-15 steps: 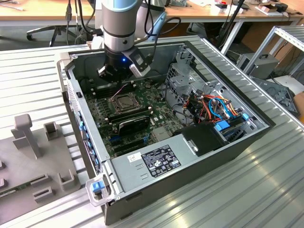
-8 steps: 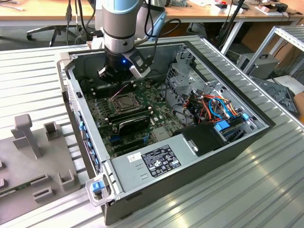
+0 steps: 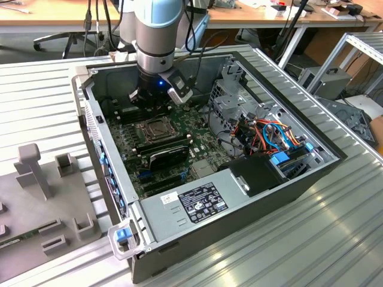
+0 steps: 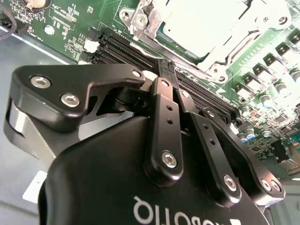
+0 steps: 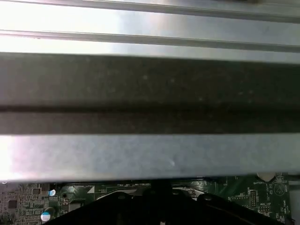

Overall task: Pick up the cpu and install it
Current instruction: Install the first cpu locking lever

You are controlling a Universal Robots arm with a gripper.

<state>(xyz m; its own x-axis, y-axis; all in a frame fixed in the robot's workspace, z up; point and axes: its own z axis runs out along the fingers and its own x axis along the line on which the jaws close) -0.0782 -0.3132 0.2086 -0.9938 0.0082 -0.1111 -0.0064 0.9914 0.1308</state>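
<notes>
Cpu [image 4: 201, 21] reads as the pale grey square face lying flat inside the silver socket [image 4: 140, 18]. The metal frame borders it and a thin green edge shows beneath. In the exterior view I find the socket [image 3: 157, 127] on the green motherboard [image 3: 179, 161], toward the back of the open computer case [image 3: 287, 179].

Gripper [image 4: 167, 69] hangs just above the board, beside the socket and not touching the chip. Its tip is over the black memory slots [image 4: 126, 49] that run along the socket's edge. The two black fingers [image 4: 161, 117] are drawn together at the tip, clenched. I see nothing between them, though a thin part there would be hard to make out.

In the exterior view the gripper [image 3: 151, 103] is at the rear of the case with the arm [image 3: 158, 30] straight down from above, a blue light on at the wrist.

In the first wrist view I look across a bare grey case wall [image 5: 150, 154], with a strip of board under it.

Outward from the socket:
- A bundle of orange, red and blue wires [image 3: 269, 134] is in the bay at the exterior view's right.
- The case rests on a ribbed metal table [image 3: 299, 251].
- A grey fixture plate [image 3: 36, 179] with upright blocks sits on the exterior view's left, well apart from the case.
</notes>
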